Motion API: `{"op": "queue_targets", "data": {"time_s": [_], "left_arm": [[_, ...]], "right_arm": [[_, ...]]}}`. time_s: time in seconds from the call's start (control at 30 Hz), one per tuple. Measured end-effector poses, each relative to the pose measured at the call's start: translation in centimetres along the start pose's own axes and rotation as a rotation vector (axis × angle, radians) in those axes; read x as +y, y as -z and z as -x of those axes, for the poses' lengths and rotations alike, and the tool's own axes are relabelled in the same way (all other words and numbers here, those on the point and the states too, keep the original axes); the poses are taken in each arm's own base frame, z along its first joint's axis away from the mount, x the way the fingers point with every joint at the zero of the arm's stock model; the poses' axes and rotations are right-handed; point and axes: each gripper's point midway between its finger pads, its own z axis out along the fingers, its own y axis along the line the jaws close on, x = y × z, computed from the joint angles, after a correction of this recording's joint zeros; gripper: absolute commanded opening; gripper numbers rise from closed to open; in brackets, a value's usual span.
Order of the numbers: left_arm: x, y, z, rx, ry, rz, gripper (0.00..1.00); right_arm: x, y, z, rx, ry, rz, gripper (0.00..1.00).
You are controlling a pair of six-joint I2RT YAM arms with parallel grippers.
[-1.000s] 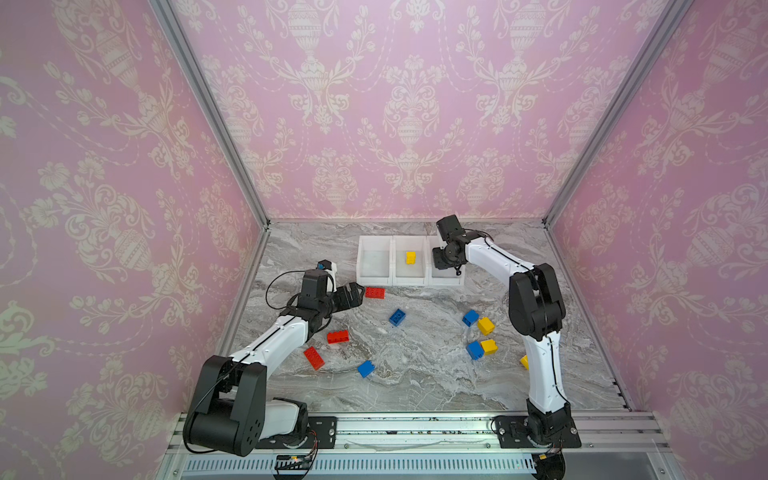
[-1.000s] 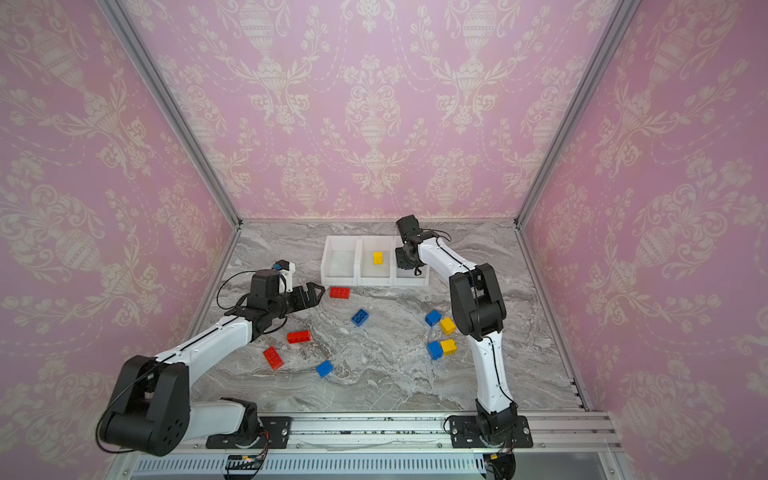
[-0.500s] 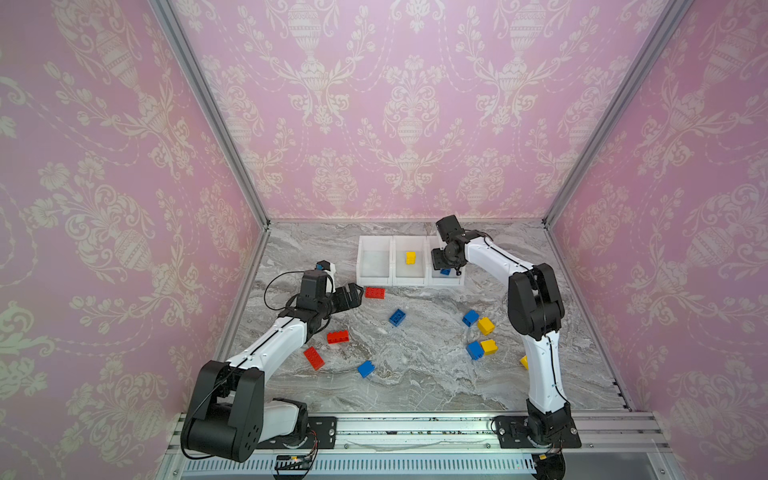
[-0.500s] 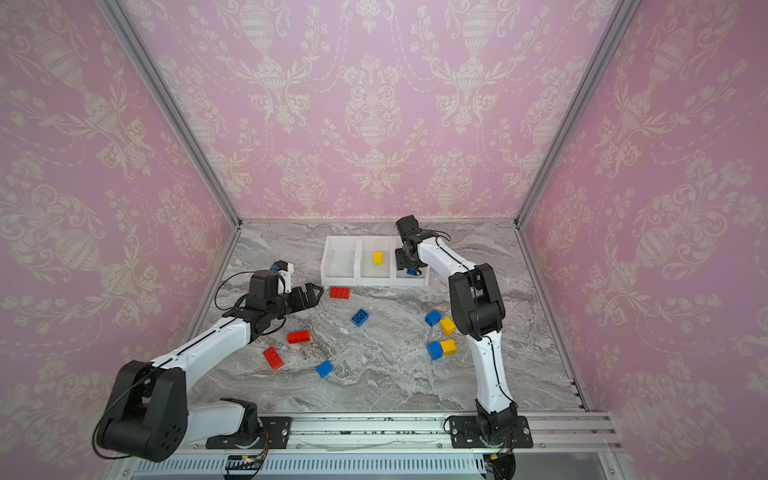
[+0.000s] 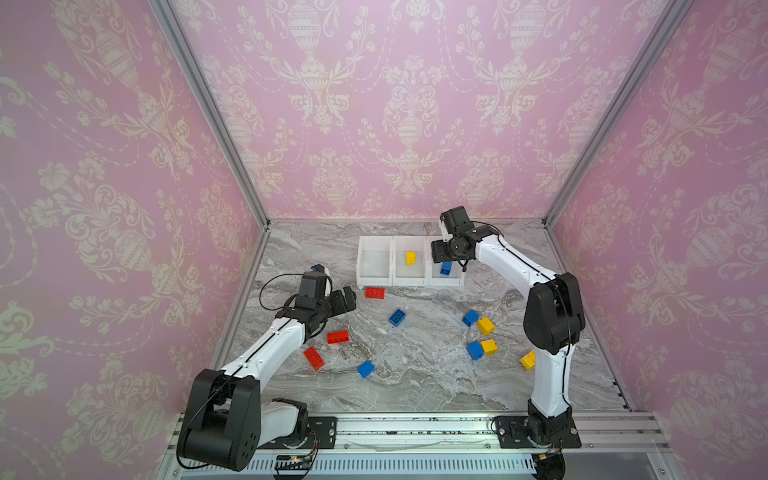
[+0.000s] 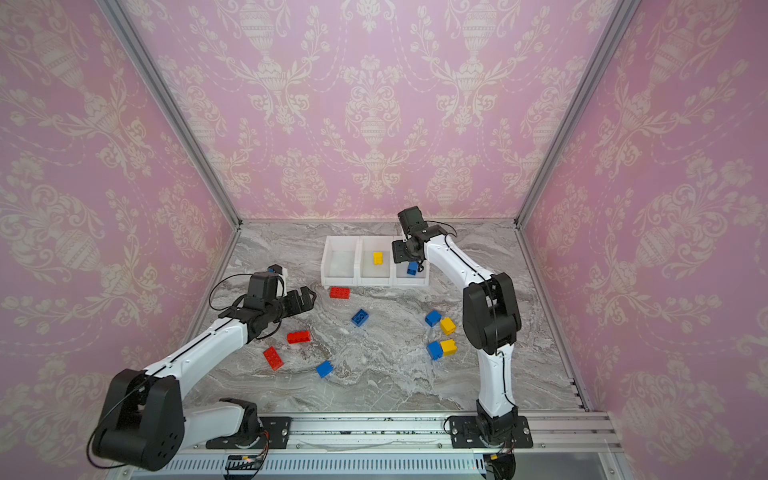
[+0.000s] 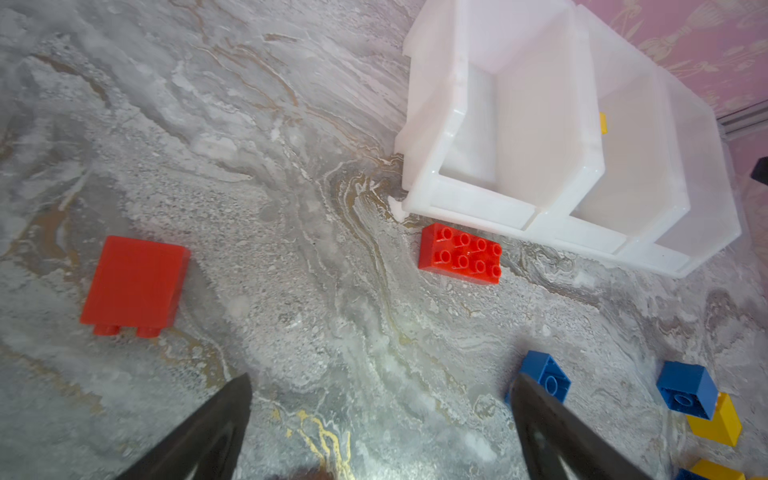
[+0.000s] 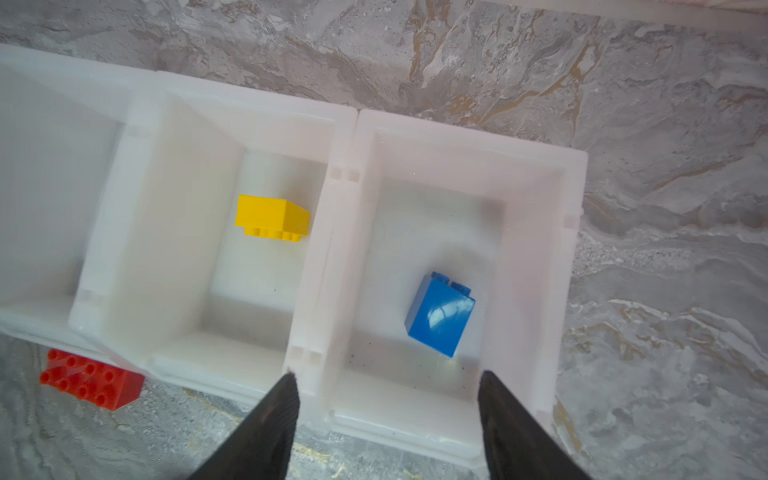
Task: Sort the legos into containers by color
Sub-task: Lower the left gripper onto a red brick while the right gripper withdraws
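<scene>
Thirteen legos show: four red, five blue, four yellow. Three containers (image 5: pixel 374 249) stand joined in a row at the back of the marble desk (image 5: pixel 415 386). The middle one holds a yellow brick (image 5: pixel 410 257) and the right one a blue brick (image 5: pixel 446 268) lying on its side. A red brick (image 5: pixel 374 293) sits just in front of the left bin. Three more red lie near the left arm, two blue lie mid-desk, and two blue and three yellow lie by the right arm, which partly hides one yellow. The right tool (image 8: pixel 386 382) hangs over the right bin, jaws apart with nothing between them. The left tool (image 7: pixel 382 378) reaches low over the desk, jaws wide apart and empty.
</scene>
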Motion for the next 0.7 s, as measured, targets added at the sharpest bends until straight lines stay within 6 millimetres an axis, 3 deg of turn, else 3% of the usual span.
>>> {"op": "queue_targets", "data": {"time_s": [0.27,0.7], "left_arm": [[2.3,1.3,2.0,0.021,-0.038,0.16,0.95],[7.7,-0.6,2.1,0.223,-0.103,0.37,0.82]], "right_arm": [[1.5,3.6,-3.3,0.023,-0.003,0.076,0.9],[1.8,7.4,-9.5,0.088,-0.069,0.178,0.92]]}}
